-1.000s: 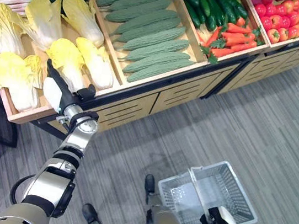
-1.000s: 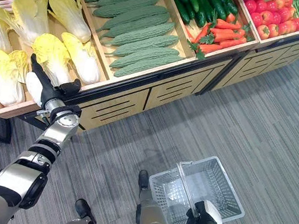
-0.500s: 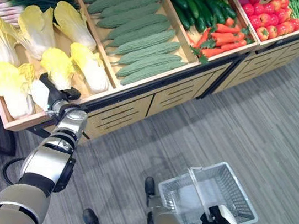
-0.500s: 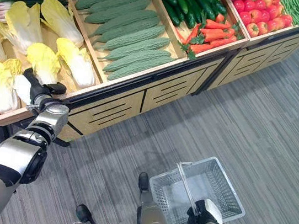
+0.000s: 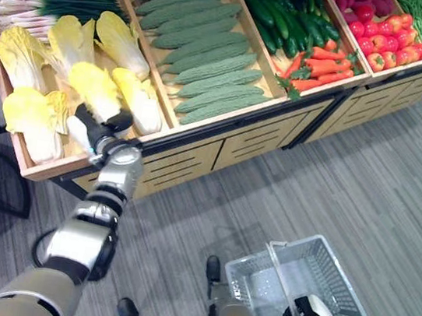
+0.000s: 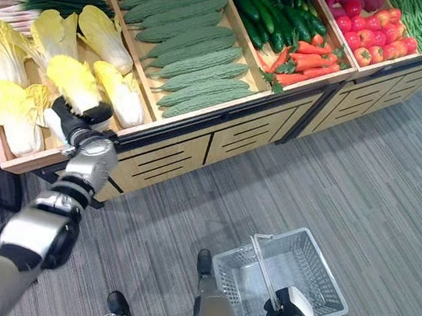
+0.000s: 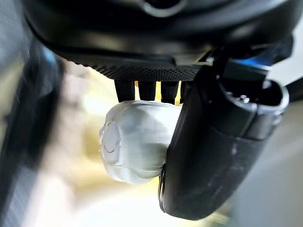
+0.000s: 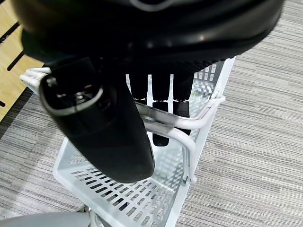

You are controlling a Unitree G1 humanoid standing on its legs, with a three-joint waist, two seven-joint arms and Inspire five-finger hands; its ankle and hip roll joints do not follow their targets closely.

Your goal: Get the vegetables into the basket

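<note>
Thing to take: the napa cabbage (image 5: 95, 91) at the front of the cabbage bin (image 5: 40, 172), the left-most compartment of the wooden produce stand (image 5: 270, 127).
Direction from hand: the cabbage lies just past the left hand (image 5: 93, 127), up and away from the front edge of the stand; the hand is at its pale stem end.
Long axis: the cabbage runs from the front edge toward the back of the bin, leafy yellow end to the rear, at a wide angle to the forearm.
Nearer hand: the left one by far; the right hand (image 6: 290, 308) is low down, well apart from the stand.
Left hand pose: it reaches over the front edge of the bin. In the left wrist view the fingers (image 7: 142, 91) and thumb curl around a white rounded stem end, so I judge it has a hold on the cabbage base.
Right hand pose: its fingers (image 8: 161, 118) are hooked round the handle (image 8: 189, 124) of the white plastic basket (image 5: 299, 284), which hangs above the grey floor (image 5: 398, 169).
Basket content: I see no vegetable in it.
Coming move: probably lift the cabbage over the front edge and carry it right and down to the basket.
</note>
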